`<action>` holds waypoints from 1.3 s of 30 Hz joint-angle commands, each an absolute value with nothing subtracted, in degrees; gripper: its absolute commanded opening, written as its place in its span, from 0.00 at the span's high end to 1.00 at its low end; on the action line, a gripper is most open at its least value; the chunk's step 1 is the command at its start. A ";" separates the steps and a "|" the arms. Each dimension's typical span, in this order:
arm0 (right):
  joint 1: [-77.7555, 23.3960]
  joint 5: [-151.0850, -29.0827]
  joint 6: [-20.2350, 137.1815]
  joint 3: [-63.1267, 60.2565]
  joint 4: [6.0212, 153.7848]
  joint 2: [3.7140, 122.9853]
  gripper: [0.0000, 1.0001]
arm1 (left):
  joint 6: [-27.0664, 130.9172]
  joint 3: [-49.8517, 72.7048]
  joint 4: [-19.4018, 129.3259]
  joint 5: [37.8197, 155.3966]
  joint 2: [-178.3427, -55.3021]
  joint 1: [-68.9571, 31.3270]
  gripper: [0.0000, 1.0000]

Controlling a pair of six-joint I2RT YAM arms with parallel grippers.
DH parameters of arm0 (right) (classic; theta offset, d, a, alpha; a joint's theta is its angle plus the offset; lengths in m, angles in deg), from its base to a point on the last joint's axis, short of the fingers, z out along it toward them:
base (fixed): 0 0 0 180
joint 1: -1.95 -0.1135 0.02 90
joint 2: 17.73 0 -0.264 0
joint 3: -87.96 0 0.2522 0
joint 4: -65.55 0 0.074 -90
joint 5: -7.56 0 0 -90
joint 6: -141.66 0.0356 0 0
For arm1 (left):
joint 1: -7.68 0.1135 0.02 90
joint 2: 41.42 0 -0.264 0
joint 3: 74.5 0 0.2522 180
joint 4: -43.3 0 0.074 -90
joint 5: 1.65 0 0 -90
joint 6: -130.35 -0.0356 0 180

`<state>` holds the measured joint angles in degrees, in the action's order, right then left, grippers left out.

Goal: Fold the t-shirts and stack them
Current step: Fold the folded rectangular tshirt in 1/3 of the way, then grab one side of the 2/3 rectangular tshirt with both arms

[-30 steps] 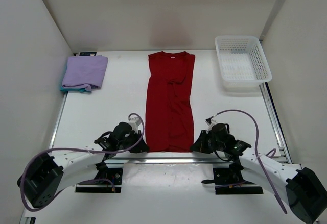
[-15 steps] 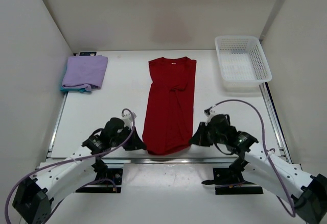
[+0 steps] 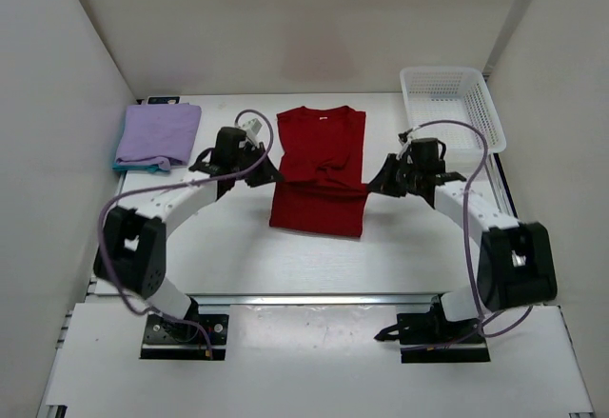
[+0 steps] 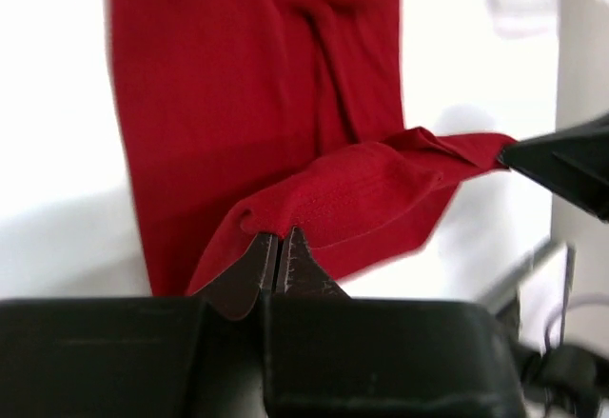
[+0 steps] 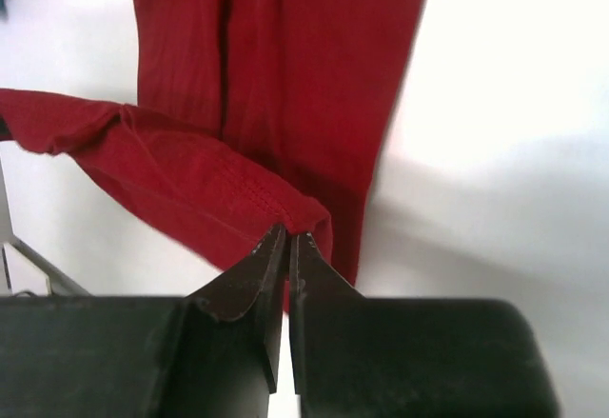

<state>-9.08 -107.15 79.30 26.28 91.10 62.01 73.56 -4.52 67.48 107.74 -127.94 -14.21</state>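
A red t-shirt (image 3: 319, 166) lies lengthwise in the middle of the table, its near hem lifted and carried back over the body. My left gripper (image 3: 270, 176) is shut on the hem's left corner (image 4: 262, 220). On the other side my right gripper (image 3: 377, 184) is shut on the right corner (image 5: 309, 216). The hem (image 4: 381, 185) stretches taut between the two grippers above the flat part of the shirt (image 5: 285, 66). A folded lavender t-shirt (image 3: 158, 134) rests on a teal-blue one (image 3: 127, 165) at the far left.
A white mesh basket (image 3: 450, 116) stands at the far right corner. White walls close the table at the back and both sides. A metal rail (image 3: 285, 298) runs along the near edge.
Both grippers have carried the red shirt's near hem from the table's front edge toward the back, folding the lower part over the middle. Both arms are now stretched far forward.
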 commanded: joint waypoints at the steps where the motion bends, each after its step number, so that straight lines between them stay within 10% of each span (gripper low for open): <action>1: -7.29 -110.38 77.23 20.77 85.03 69.69 1.00 | 72.51 2.69 65.68 106.45 -135.34 -12.10 1.00; 9: -5.79 -111.71 76.97 8.12 84.85 83.86 1.00 | 73.21 11.07 65.42 105.65 -149.16 -10.25 0.92; 13: -5.35 -110.74 77.41 8.01 83.09 84.67 0.79 | 74.97 9.49 58.58 110.58 -148.83 -8.84 0.56; 18: -7.89 -107.77 78.82 13.63 78.09 79.04 0.61 | 74.54 5.36 55.49 107.77 -140.05 -11.73 0.56; 24: -16.15 -106.34 77.94 21.92 71.65 76.03 1.00 | 79.89 -13.52 43.45 105.49 -132.03 -18.94 0.56; 39: -21.96 -104.94 80.83 31.02 72.19 75.00 1.00 | 86.31 -33.66 34.04 107.68 -122.03 -18.33 0.59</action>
<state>-22.30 -105.40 78.71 27.35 74.88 78.30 84.27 -31.71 37.58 107.29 -127.00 -19.08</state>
